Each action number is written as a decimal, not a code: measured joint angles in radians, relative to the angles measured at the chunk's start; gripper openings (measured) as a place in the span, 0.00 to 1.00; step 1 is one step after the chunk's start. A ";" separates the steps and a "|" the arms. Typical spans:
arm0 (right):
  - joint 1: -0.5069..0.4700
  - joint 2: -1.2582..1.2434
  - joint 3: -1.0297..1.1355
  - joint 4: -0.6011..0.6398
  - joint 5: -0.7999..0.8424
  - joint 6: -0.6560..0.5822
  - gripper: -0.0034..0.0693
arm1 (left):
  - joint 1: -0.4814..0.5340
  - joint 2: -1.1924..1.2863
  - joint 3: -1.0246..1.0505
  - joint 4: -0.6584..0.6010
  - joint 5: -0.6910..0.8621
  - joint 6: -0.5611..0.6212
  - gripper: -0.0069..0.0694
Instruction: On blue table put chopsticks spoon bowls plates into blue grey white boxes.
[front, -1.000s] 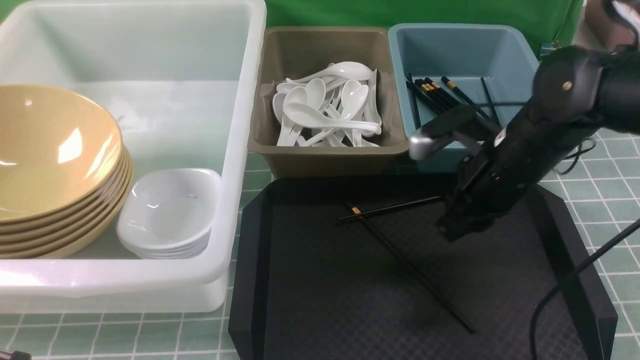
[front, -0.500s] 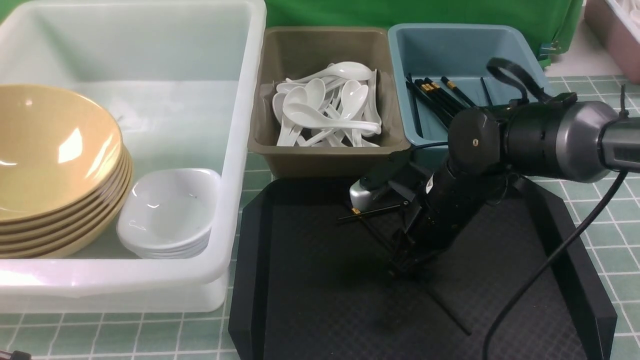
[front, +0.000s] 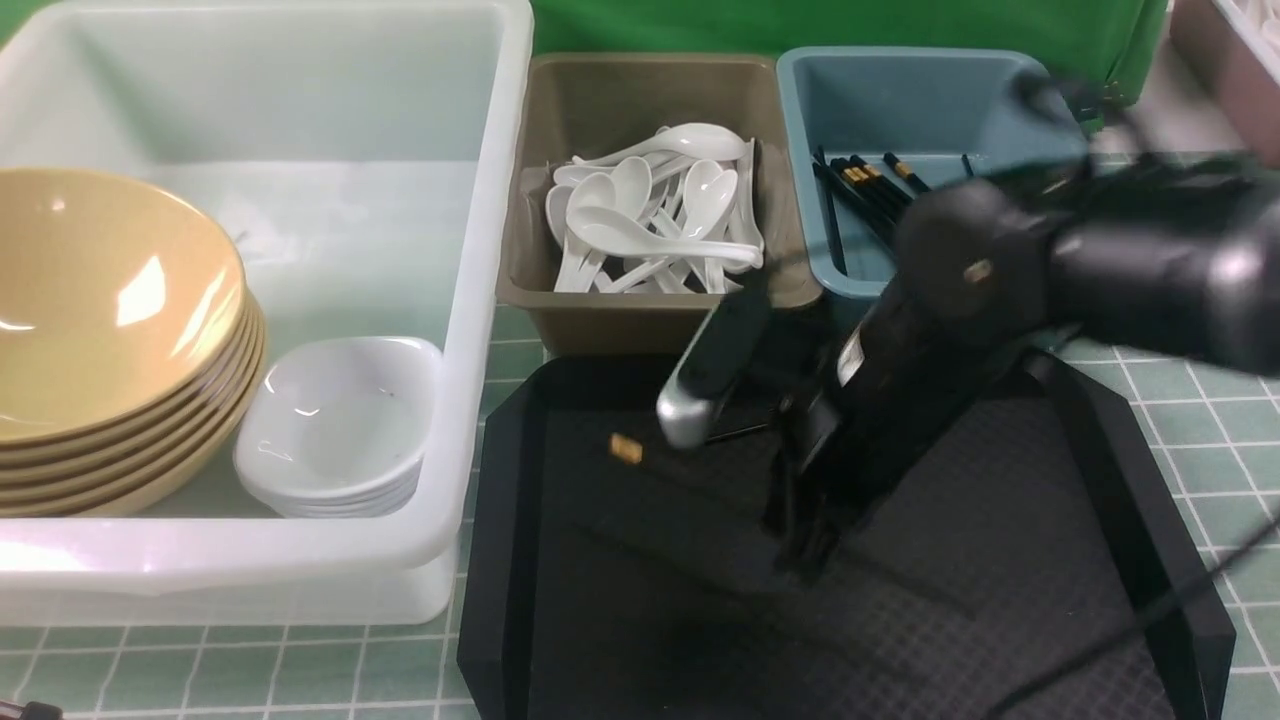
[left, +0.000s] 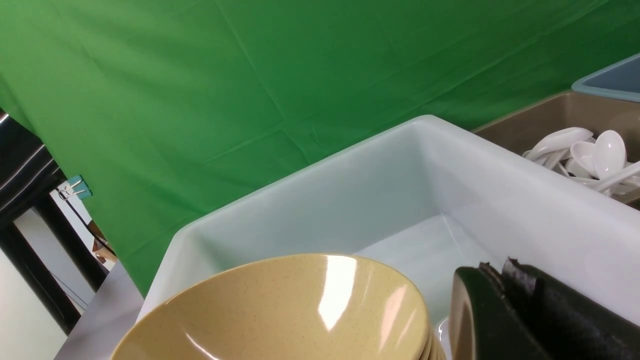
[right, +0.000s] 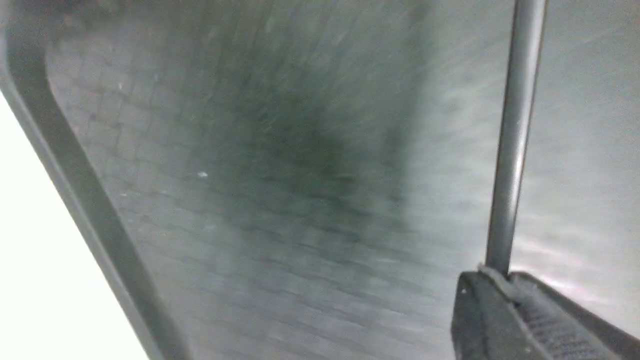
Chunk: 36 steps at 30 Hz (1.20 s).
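My right gripper (front: 800, 552) is low over the black tray (front: 500, 560), blurred by motion. In the right wrist view it (right: 495, 280) is shut on a black chopstick (right: 510, 150) that sticks out past the fingertips. That chopstick's gold band (front: 626, 449) shows blurred on the tray's left part. A second chopstick (front: 738, 433) lies partly hidden behind the arm. The blue box (front: 790, 100) holds several chopsticks (front: 865, 185). My left gripper (left: 495, 272) is shut and empty, beside the tan bowls (left: 280, 310) in the white box (left: 400, 165).
The grey box (front: 520, 250) holds several white spoons (front: 650, 220). The white box (front: 490, 250) holds stacked tan bowls (front: 100, 300) and stacked small white dishes (front: 335, 430). The boxes stand just behind and left of the tray. Green checked tablecloth (front: 1230, 360) lies around it.
My right arm has swung left over the tray and closed on the long chopstick. Its gold-banded end has shifted left. The left arm's view is unchanged.
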 joint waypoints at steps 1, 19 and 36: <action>-0.014 -0.033 0.000 -0.019 -0.041 -0.002 0.13 | 0.000 0.000 0.000 0.000 0.000 0.000 0.10; -0.389 0.250 -0.131 -0.047 -0.810 0.412 0.16 | 0.000 0.000 0.000 -0.001 0.000 -0.002 0.10; -0.321 0.224 -0.520 -0.038 0.135 0.216 0.59 | 0.000 0.000 0.000 -0.001 -0.001 -0.019 0.10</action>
